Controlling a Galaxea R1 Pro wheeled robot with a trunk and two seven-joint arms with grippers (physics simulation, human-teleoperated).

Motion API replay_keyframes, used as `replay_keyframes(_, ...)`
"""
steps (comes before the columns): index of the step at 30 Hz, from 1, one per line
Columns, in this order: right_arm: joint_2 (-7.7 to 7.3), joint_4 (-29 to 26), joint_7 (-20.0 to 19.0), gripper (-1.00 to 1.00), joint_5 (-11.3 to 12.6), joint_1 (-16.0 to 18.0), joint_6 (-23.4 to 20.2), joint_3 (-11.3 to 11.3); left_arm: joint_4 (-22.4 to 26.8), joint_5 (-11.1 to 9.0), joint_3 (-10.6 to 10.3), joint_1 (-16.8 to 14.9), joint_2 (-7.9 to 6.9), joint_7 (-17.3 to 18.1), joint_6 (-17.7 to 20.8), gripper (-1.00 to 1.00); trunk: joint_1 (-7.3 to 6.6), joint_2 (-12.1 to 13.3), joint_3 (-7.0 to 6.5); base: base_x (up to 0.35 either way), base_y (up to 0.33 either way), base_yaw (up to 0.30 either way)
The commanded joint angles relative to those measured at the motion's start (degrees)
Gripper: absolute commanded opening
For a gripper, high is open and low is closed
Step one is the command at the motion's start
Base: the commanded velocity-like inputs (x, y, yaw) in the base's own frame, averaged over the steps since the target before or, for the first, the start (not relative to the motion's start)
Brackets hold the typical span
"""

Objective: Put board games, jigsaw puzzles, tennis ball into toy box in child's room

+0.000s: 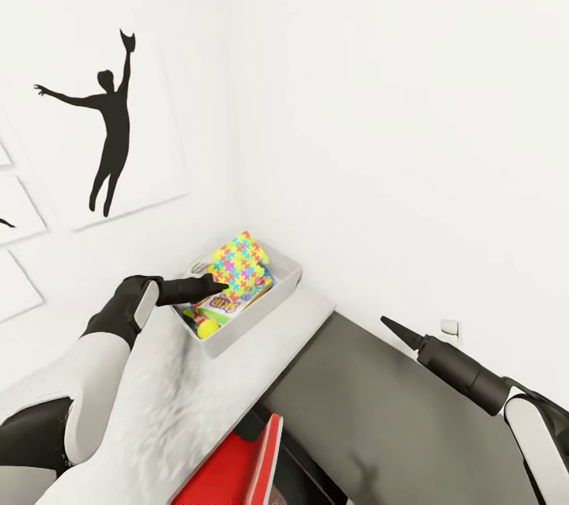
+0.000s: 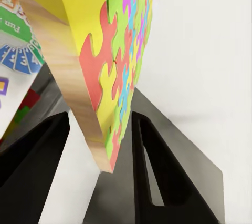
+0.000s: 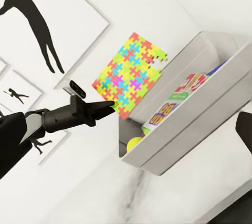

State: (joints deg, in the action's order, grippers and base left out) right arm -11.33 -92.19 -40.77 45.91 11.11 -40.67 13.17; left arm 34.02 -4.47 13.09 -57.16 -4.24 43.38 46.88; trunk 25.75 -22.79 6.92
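Jigsaw puzzle (image 1: 241,261) pinched at corner by left gripper (image 1: 215,284), held tilted above toy box (image 1: 286,285). Right gripper (image 1: 393,326) parked over dark grey side unit, fingers pressed together.

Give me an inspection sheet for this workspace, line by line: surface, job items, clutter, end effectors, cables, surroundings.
Surface: glossy white-grey table in a corner, with a lower dark grey side unit beside it.
Job's things: toy box on the table; inside it a SKIP-BO board game and a tennis ball; a jigsaw puzzle is held tilted above the box.
Clutter: nothing seen.
End effectors: left end effector shut on the puzzle's edge; right end effector over the side unit, state unclear.
Cables: nothing seen.
Surroundings: white walls, athlete silhouette poster, red chair.
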Motion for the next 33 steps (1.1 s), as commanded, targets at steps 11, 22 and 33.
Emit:
replay_keyframes(11, 0.0, -0.01, -0.01, 1.0, 0.24, 0.06, -0.37, 0.01, -0.01, -0.28, 0.06, -0.06, -0.26, 0.64, 0.19, -1.0, 0.03, -0.13, 1.16, 0.0, 0.0, 0.0)
replay_keyframes(22, 0.0, -0.01, -0.01, 1.0, 0.25, 0.06, -0.37, 0.01, -0.01, 0.0, 0.0, -0.06, -0.6, 0.55, -1.85, -1.0, 0.03, -0.13, 2.19, 0.0, 0.0, 0.0)
replay_keyframes(33, 0.0, -0.01, 0.08, 1.0, 0.28, 0.06, -0.37, 0.01, -0.01, 0.08, 0.0, -0.06, -0.68, 0.56, -3.96, -1.0, 0.03, -0.13, 3.22, 0.0, 0.0, 0.0)
